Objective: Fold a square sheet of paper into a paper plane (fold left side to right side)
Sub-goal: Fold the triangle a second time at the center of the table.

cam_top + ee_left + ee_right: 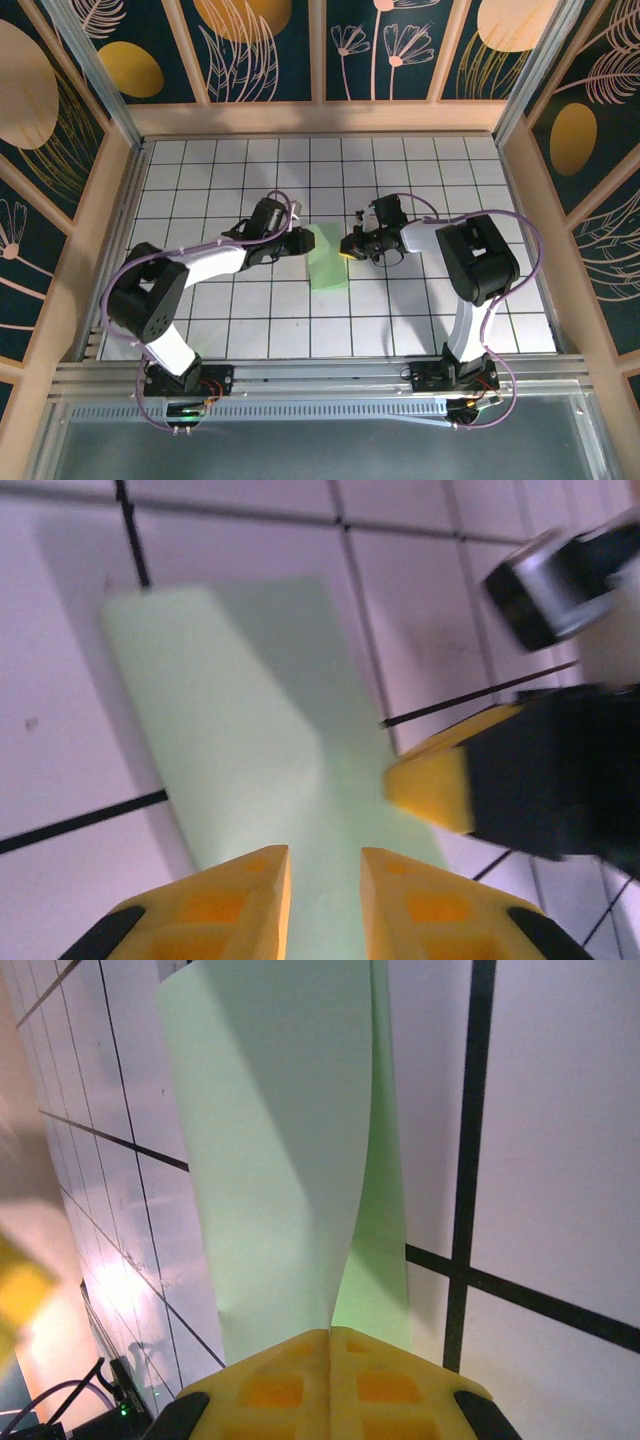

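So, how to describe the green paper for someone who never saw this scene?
On the white gridded table, look near the centre. There lies the sheet of paper, a narrow strip. Nothing else on the tiles is pale green.

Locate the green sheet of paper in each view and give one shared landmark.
Top external: sheet of paper at picture centre, just left of the right pincer.
Left wrist: sheet mid-frame, running from upper left to the bottom edge.
Right wrist: sheet upper centre, flap raised, its end pinched in the shut pincer.
Shared landmark: the right pincer's yellow tip at the sheet's edge.
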Controlling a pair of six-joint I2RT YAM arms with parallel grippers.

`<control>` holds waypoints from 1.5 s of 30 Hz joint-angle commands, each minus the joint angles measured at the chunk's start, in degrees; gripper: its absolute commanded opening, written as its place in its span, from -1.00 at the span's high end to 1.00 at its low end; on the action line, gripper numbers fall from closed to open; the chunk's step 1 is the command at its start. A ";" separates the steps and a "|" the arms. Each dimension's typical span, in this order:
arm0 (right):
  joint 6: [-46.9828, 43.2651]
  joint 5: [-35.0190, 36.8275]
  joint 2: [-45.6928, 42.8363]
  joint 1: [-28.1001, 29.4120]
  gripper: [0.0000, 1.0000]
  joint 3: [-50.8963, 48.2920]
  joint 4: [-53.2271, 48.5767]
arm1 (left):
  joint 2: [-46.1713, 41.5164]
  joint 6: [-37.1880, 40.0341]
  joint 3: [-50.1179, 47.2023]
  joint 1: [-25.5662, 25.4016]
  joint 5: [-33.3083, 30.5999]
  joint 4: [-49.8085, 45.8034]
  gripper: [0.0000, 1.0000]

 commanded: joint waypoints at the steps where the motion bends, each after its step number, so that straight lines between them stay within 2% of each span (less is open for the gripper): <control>1: 0.39 -1.48 -2.03 -0.47 1.00 1.43 -2.58 | -4.96 4.12 -1.58 -1.54 -1.86 -1.36 0.39; 7: 0.74 -1.40 -2.54 -0.54 1.00 2.30 -4.54 | -9.83 5.78 -5.74 -9.16 -7.81 -2.71 0.18; 13: 1.00 -1.26 -2.86 -0.63 1.00 2.79 -5.19 | -9.70 7.41 -4.68 -17.99 -15.89 -4.72 0.00; 22: 1.14 -1.04 -3.20 -0.62 1.00 2.65 -5.58 | 0.55 12.93 4.85 -26.48 -29.10 -12.79 -0.18; 31: 1.17 -1.04 -3.03 -0.55 1.00 2.51 -5.61 | 11.11 16.10 14.47 -30.83 -40.41 -20.18 -0.33; 38: 0.89 -1.04 -2.96 -0.57 1.00 2.41 -5.88 | 12.94 15.93 15.44 -31.05 -43.99 -21.45 -0.29; 42: 0.75 -0.78 -2.77 -0.60 1.00 2.53 -5.90 | 12.04 15.88 14.45 -31.04 -43.05 -20.09 -0.05; 45: 0.60 -0.60 -2.62 -0.71 1.00 2.60 -5.89 | 11.37 15.57 13.70 -31.05 -42.07 -19.12 0.22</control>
